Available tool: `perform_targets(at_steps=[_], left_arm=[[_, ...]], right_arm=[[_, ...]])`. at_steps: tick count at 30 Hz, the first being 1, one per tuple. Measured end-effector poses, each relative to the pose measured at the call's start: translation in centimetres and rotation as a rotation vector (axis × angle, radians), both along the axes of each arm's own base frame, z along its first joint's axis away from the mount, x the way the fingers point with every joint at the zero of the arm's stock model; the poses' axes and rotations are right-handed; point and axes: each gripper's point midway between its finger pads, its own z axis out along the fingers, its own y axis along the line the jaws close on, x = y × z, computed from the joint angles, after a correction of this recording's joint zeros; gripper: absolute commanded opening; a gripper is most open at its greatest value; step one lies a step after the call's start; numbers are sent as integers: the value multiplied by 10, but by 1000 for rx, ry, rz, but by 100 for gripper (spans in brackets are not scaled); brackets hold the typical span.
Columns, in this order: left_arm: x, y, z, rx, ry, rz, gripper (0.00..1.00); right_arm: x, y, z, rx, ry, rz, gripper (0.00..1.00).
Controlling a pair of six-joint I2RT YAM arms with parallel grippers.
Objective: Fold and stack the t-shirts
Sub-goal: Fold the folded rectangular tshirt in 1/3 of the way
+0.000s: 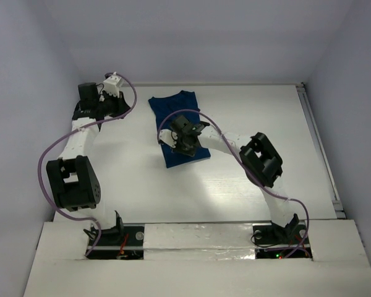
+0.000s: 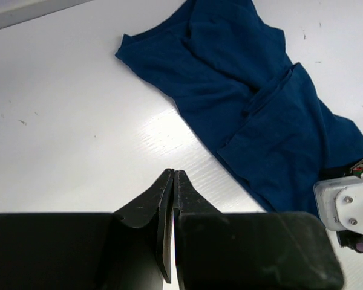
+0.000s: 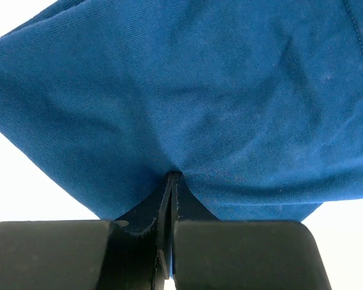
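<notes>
White table (image 1: 247, 185), on which a dark blue t-shirt (image 1: 175, 108) is laid, partly folded and creased, in the far middle of the surface. The right gripper (image 3: 172, 176) is set on the near part of the t-shirt; its jaws are closed, and a pinch of cloth is caught between the tips. The left gripper (image 2: 173, 175) is held over the table to the left of the t-shirt, apart from it, with its jaws pressed together and nothing between them.

White table (image 1: 142, 192) between plain pale lavender walls (image 1: 25, 74), soft glare near front
</notes>
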Motion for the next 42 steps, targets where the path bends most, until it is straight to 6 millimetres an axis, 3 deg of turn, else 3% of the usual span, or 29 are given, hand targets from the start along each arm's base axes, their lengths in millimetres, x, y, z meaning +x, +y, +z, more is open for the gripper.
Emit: perform_targets(at_steps=[8,20,30,32,37,42], left_arm=[[12,3,19,-22,-31,4,0],[13,6,23,-46,-30,8,0],[11,3,24,-55,-31,-8,0],[11,3,24,-57,-31,-11,0],[10,2,24,-55,-28,-14,0],[10,3,25,-51,-31,-14,0]], right_arm=[[-15,3,-3,0,9,54,0],[-116,8,-7,-15,87,224,0],[-150,-5,-5,-21,152,218,1],[-152,-9,-5,-26,159,204,29],[-152,-16,8,-11,124,183,41],[-145,-10,43,65,46,180,45]])
